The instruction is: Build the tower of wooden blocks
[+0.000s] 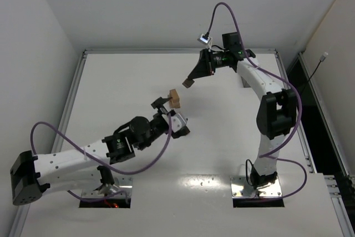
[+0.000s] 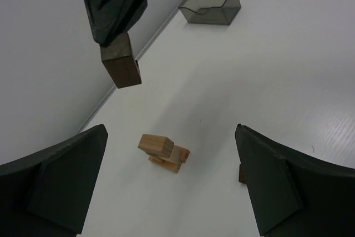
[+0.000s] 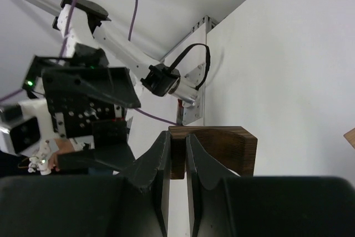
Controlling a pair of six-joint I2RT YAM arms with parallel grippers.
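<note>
The wood block tower is only a low stack so far. A few pale tan pieces sit with one tan block across the top, out on the white tabletop ahead of the left hand. That hand is spread wide and holds nothing, and the stack sits ahead of and well below its two fingers without touching either.

The right hand hangs in the air above the tabletop, off to one side of the stack on the side toward the clear bin. Its fingers are pinched narrow on one end of a dark brown block, and most of the block sticks out past the fingertips.

These pieces look light, hard and smooth. They will not give under a squeeze, but one could pivot or slip if it is pinched near a corner. The flat opposite faces are the places to take hold.

The stack is probably loose, with nothing binding the blocks, so a sideways nudge could scatter it. The dark block likely needs to be squared over the top piece, lowered straight down and let go gently. The left hand should keep off the stack.
</note>
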